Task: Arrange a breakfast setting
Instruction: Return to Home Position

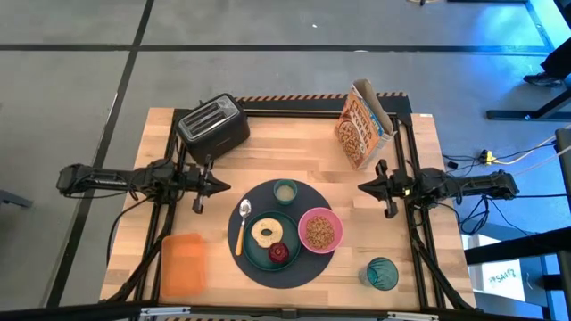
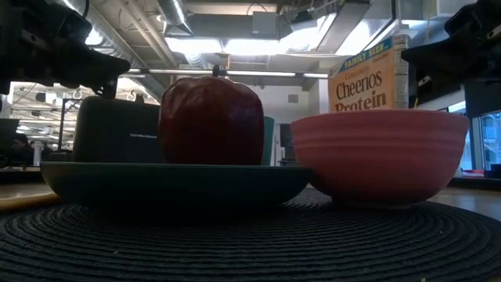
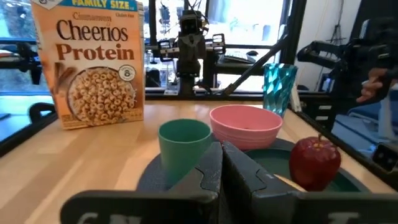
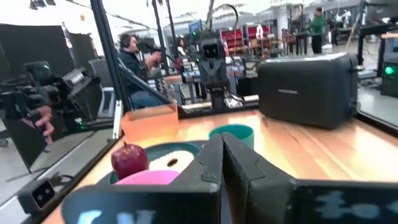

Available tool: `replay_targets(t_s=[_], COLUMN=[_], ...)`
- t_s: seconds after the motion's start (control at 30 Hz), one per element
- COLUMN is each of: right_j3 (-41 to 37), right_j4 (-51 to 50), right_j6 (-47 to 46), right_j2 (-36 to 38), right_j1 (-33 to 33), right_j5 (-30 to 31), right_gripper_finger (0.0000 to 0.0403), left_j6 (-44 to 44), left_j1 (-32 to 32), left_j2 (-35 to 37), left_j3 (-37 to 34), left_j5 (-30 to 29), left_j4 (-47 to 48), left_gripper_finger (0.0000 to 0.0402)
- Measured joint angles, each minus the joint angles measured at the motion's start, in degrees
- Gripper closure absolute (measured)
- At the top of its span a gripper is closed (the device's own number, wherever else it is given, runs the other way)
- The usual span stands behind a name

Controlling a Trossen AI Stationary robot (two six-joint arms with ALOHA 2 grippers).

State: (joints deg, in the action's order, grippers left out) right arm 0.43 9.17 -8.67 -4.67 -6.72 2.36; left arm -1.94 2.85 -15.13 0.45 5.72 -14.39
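By the wooden tabletop's (image 1: 312,165) front edge, a glossy round red apple (image 1: 279,253) lies on a smooth teal plate (image 1: 257,260); left gripper (image 1: 225,185) and right gripper (image 1: 361,187) are clenched, empty.

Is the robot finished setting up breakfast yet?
Nearly, it looks. On the mat sit the plate with bagel half and apple, spoon by its left, bowl by its right, cup behind. The left end effector and right end effector hang shut, empty. Nothing seems left to place.

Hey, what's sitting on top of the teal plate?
A bagel half and a dark red apple sit on the teal plate. The plate surface beneath them is hidden.
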Motion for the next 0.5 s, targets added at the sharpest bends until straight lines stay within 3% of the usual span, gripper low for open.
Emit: replay_targets(t_s=[0.33,0.5], right_j3=[0.0,0.0], right_j4=[1.3,1.3], right_j6=[-1.7,-1.6], right_j2=[0.0,0.1], right_j1=[0.0,0.0], right_j5=[-0.5,-0.6], right_gripper_finger=[0.0402,0.0402], left_j6=[0.9,1.0], left_j1=[0.0,0.0], left_j2=[14.8,15.0], left_j3=[0.1,0.0], left_j5=[-0.9,-1.5], left_j4=[6.7,11.4], left_gripper_finger=[0.0401,0.0401])
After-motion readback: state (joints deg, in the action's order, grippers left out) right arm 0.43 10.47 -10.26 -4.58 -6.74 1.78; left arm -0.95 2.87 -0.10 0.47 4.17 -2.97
